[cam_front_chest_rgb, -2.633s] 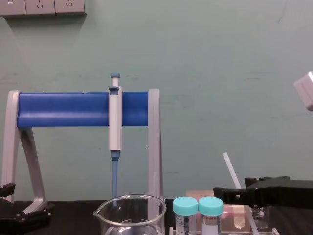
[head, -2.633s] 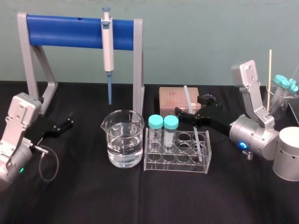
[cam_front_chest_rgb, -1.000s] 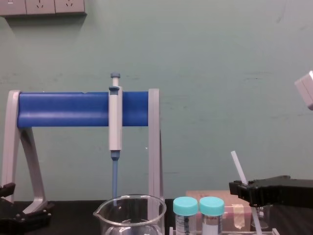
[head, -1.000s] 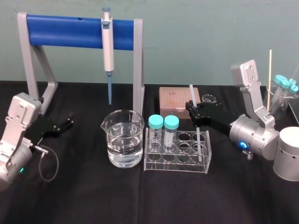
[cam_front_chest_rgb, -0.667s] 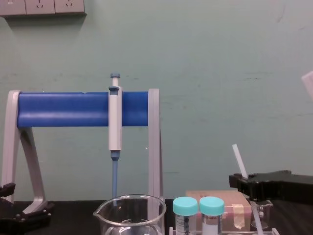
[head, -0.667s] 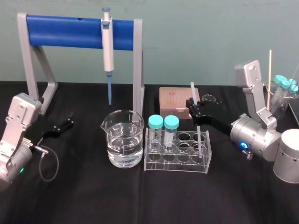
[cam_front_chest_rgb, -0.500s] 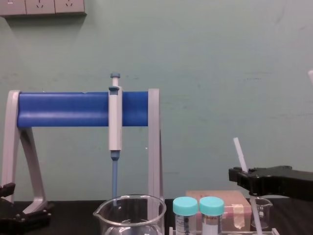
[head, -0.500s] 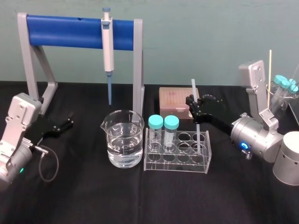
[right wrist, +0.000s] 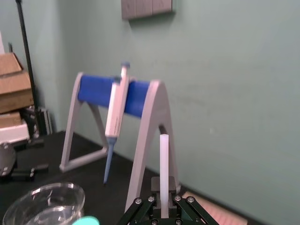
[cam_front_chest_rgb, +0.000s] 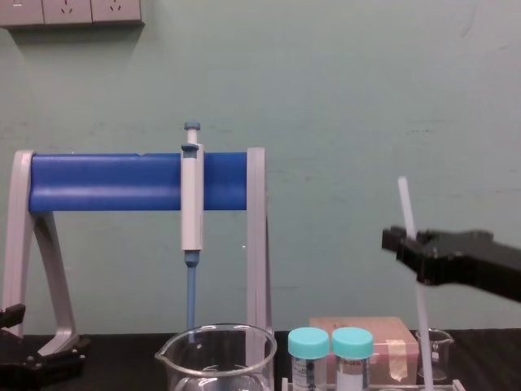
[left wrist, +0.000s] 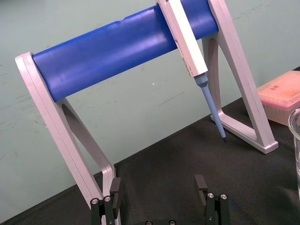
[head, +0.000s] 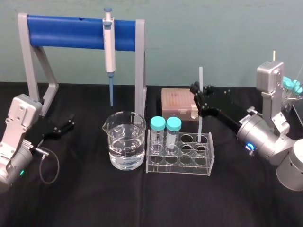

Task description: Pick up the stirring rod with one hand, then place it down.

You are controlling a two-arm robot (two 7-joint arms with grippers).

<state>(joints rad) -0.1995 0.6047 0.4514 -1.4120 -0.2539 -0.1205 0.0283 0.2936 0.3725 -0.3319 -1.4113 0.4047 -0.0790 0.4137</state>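
A teal wall rose behind the black table. At 10 o'clock from the clear tube rack, the blue-barred stand carried the pipette. The right gripper reached in from 3 o'clock and was pinching the stirring rod. The rod stood nearly upright, its top toward 12 o'clock above the fingers and its lower end at the rack's far right wells. The left gripper sat at 9 o'clock, fingers spread apart. White wall sockets showed at 11 o'clock. The teal-capped vials wore labels too small to read.
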